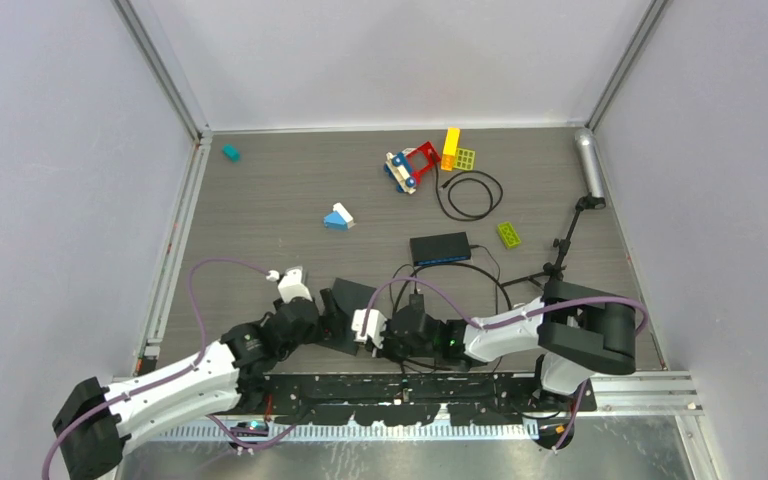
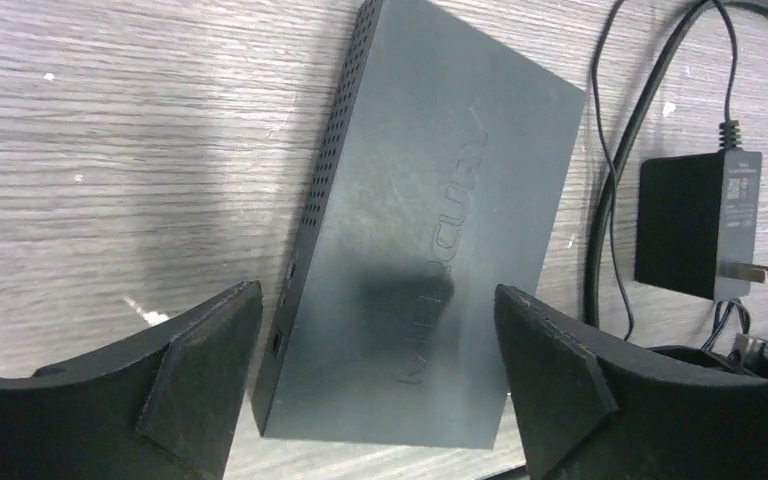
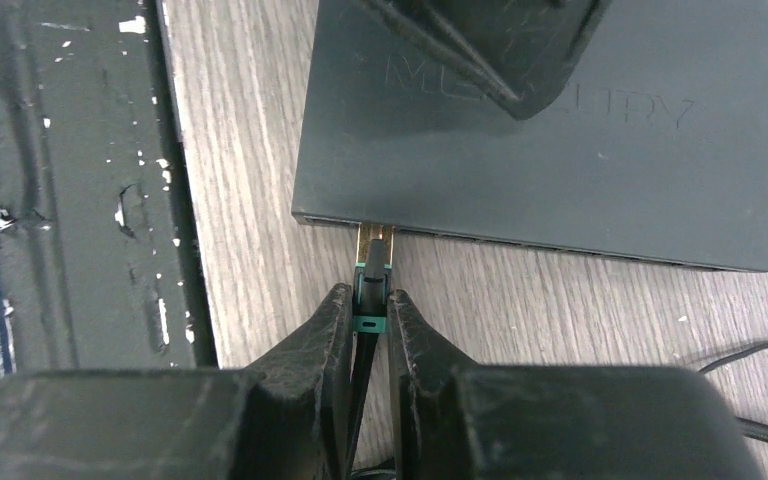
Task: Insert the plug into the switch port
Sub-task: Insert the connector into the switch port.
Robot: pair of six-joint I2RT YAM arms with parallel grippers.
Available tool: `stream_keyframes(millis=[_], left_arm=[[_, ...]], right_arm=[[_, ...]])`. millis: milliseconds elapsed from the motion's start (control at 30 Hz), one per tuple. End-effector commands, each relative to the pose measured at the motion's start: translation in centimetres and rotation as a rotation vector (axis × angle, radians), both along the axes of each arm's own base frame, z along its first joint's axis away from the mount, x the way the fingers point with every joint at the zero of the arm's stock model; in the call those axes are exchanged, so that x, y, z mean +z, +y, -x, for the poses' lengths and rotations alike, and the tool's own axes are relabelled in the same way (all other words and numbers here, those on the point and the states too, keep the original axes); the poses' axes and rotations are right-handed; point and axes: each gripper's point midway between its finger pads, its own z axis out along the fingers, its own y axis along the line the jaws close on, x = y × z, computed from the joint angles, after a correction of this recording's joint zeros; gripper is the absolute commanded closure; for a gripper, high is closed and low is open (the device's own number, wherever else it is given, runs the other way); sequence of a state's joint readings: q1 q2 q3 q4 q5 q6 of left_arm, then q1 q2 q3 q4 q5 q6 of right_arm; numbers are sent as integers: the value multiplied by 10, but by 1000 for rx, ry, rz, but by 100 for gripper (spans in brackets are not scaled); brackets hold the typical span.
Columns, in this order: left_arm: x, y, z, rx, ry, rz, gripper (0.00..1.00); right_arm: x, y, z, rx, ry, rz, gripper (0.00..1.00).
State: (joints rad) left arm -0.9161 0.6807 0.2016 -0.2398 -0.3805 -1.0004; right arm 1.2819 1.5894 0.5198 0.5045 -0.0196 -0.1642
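Note:
A dark grey network switch [image 2: 430, 230] lies flat on the wood table; it also shows in the right wrist view [image 3: 560, 170] and between the two grippers in the top view [image 1: 352, 293]. My left gripper [image 2: 380, 385] is open, its fingers [image 2: 200, 370] apart on either side of the switch's near end. My right gripper [image 3: 370, 300] is shut on a black plug with a green collar [image 3: 371, 290]. The plug's gold tip [image 3: 376, 243] sits at the port edge at the switch's left corner. How deep it is, I cannot tell.
A black power adapter [image 2: 700, 225] and its cables lie right of the switch. A second switch [image 1: 440, 247], a cable loop [image 1: 470, 195], toy bricks [image 1: 425, 160], a green brick [image 1: 509, 234] and a stand [image 1: 565, 245] lie farther back. The black mounting plate [image 3: 70, 200] borders the near edge.

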Motion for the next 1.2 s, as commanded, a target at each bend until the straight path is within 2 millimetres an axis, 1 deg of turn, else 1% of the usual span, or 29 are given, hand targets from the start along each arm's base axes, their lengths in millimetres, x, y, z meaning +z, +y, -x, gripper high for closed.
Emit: stream_keyframes(millis=[0,100,167,200,233,267,333,367,400,467,533,600,667,733,800,867,933,967,1033,1100,1167], left_arm=[[34,20,-1,3,-15,-139,8],[55,32,-18,36,-50,-208,6],[63,37,-30,32,-45,-243,5],[67,37,-38,32,-49,-240,5],[71,36,-46,28,-54,-232,5],[75,34,-54,28,-62,-219,5],[87,30,-71,25,-81,-198,5],[92,29,-79,23,-93,-202,5],[97,29,-87,26,-110,-212,5],[107,31,-102,44,-146,-240,5],[117,30,-116,61,-192,-248,5],[122,27,-128,61,-226,-246,5],[124,23,-137,63,-246,-240,5],[122,18,-143,61,-257,-229,6],[114,13,-147,49,-249,-226,6],[105,6,-146,15,-235,-213,8],[96,-4,-140,-45,-232,-174,9],[96,-12,-136,-84,-233,-146,10],[101,-30,-128,-176,-254,-78,15],[105,-50,-116,-275,-260,-30,18],[101,-64,-103,-334,-250,-47,21]], right_arm=[[27,6,10,65,0,-86,100],[24,-3,12,65,5,-54,97],[22,-8,12,59,7,-36,92],[23,-8,10,46,5,-38,86],[25,-6,7,17,13,-44,77],[27,-3,5,-7,32,-47,66],[34,6,5,-6,65,-21,39],[38,9,4,-18,79,-10,33],[48,12,1,-38,84,-22,31],[75,14,-3,-88,88,-105,31],[107,7,-18,-215,84,-199,31],[138,-8,-37,-381,85,-261,31],[153,-32,-59,-576,93,-280,31],[155,-57,-76,-719,132,-276,31],[154,-79,-91,-844,181,-279,32],[152,-97,-99,-939,225,-267,33],[149,-108,-101,-968,237,-226,35],[149,-111,-100,-970,239,-210,36],[148,-122,-101,-1015,224,-176,39],[145,-134,-101,-1062,226,-155,43],[139,-140,-97,-1080,271,-160,45]])
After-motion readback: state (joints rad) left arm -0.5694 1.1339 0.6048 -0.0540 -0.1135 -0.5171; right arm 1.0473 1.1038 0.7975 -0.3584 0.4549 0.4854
